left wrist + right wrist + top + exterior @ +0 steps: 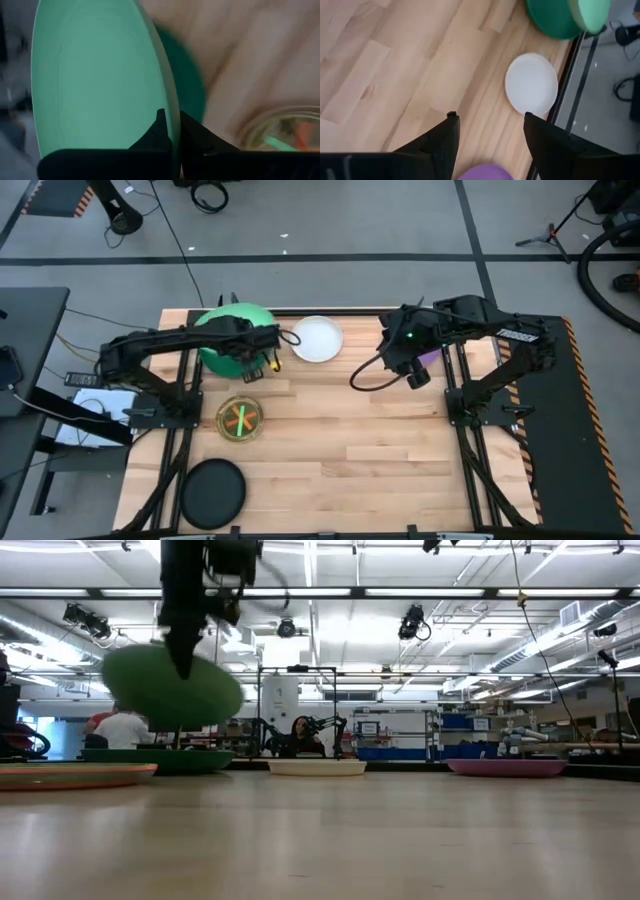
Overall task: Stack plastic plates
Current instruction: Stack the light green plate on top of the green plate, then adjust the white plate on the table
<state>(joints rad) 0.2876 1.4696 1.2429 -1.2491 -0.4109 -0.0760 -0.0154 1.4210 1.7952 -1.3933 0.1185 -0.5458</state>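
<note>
1. From my remote station I watched the left gripper (262, 352) at the table's far-left area, its fingers (159, 131) pinched shut on the rim of a light green plate (238, 328).
2. The light green plate hung tilted in the air, clear of the wood in the low view (172, 688), above a darker green plate (160, 758) that lay flat on the table (360, 440) beneath it.
3. In the left wrist view, the lifted plate (100, 85) showed its broad face, its rim between the two dark fingers, with the dark green plate (187, 82) behind it.
4. The right gripper (412, 370) hovered over the far-right part of the table, jaws spread wide and holding nothing.
5. Directly under that gripper lay a purple plate (485, 172), seen between its open fingers (442, 140); it rested flat on the table in the low view (508, 766).
6. A white plate (317, 338) sat at the far edge between the two arms, just beside the green pair.
7. A small translucent stack (240, 420), with orange and lime showing through it, lay on the left side, nearer to me than the green plates.
8. A black plate (212, 491) rested at the near-left corner, well apart from the rest.
9. People (300, 735) were visible in the room beyond the table.
</note>
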